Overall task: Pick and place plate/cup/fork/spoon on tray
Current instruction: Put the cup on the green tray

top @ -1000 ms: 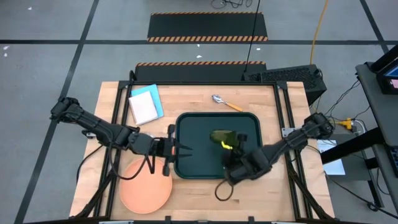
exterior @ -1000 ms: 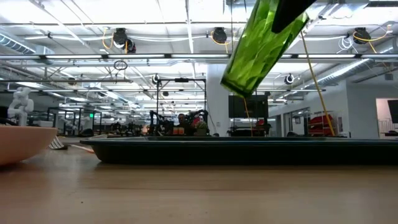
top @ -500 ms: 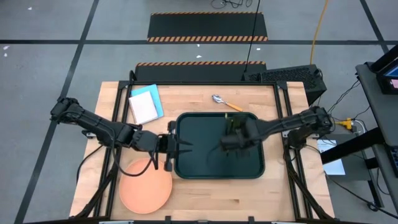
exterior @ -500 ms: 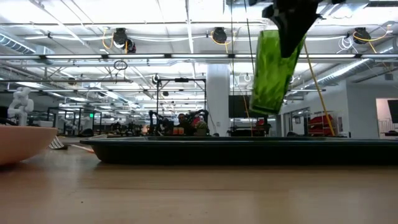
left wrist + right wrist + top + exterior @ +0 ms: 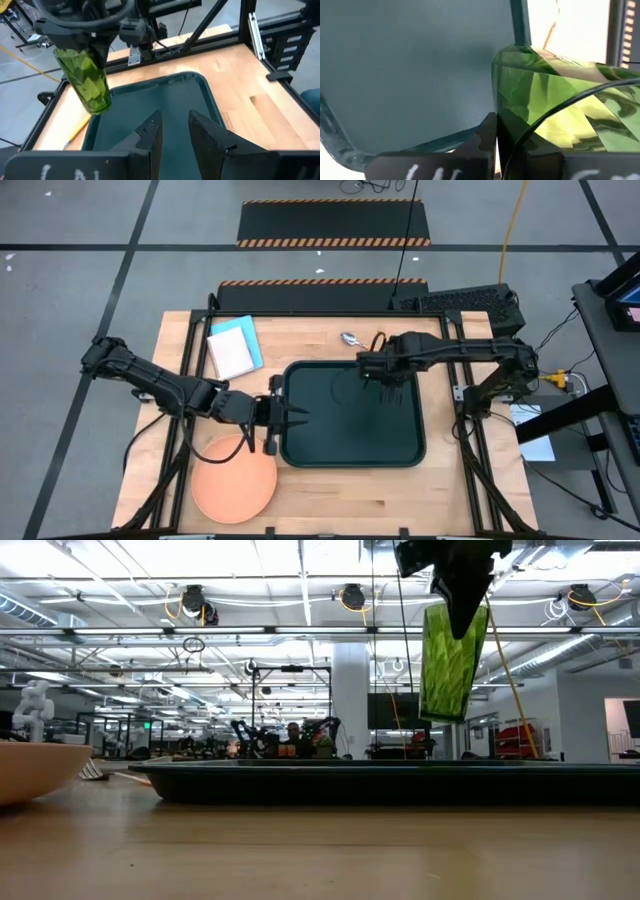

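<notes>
Holds cup (image 5: 452, 660) in right gripper (image 5: 462, 602), fingers clamped on its wall near the rim, high over tray (image 5: 350, 464) toward the tray's 1 o'clock corner. Hangs nearly upright, slightly tilted, well clear of the tray floor.

Risks, as judged: slips if the pinch on that thin smooth wall loosens; tips or bounces if let go from this height; lands on the raised rim and topples outward if lowered too near the corner. Risks brushing spoon (image 5: 349, 338), just beyond the tray at 12 o'clock, partly under the right arm.

Waits at the tray's 9 o'clock edge: left gripper (image 5: 172, 122), fingers a little apart and empty.

Looks faceted, translucent green, light and slick. Shows dark and glossy on the tray, with rounded corners and a low lip. Lies at the table's 7 o'clock: plate (image 5: 235, 488), round, matte salmon. Cannot find the fork.
</notes>
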